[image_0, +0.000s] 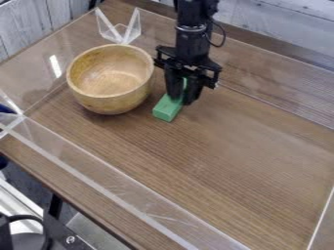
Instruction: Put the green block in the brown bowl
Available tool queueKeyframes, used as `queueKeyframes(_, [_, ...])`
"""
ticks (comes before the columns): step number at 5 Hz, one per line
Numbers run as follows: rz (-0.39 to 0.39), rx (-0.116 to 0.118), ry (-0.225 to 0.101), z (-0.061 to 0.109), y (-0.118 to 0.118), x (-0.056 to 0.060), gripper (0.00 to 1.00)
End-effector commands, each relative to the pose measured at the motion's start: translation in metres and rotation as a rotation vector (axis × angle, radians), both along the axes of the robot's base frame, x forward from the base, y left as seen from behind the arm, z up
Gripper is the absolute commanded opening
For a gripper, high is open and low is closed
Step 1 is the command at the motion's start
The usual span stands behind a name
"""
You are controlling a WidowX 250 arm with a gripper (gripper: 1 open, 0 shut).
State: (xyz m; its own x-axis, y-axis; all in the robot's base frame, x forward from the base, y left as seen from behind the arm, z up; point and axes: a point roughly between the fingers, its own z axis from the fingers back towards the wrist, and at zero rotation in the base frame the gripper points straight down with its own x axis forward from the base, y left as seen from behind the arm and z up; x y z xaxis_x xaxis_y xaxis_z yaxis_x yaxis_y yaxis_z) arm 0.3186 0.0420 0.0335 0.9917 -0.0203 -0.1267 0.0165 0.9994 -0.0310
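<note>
The green block [167,108] lies flat on the wooden table, just right of the brown bowl [109,78]. The bowl is light wood and nothing is inside it. My gripper [187,90] hangs straight down over the block's far end, with one dark finger on each side of it. The fingers stand close against the block. The view is too small to tell whether they press on it. The block still rests on the table, its near end sticking out toward me.
A clear plastic wall [78,171] runs along the table's front and left edges. A folded clear piece [120,26] stands behind the bowl. Open wooden tabletop [222,166] stretches in front and to the right.
</note>
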Motion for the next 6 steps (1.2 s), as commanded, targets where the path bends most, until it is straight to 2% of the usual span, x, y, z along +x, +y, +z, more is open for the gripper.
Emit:
queueKeyframes(1, [-0.003,0.000,-0.004,-0.003,-0.001,0.002,0.00])
queueKeyframes(4, [-0.015,-0.036,-0.105,0.060,0.002,0.004,0.00])
queueKeyframes(6, [0.004,-0.045,-0.201,0.114,0.016,0.007,0.00])
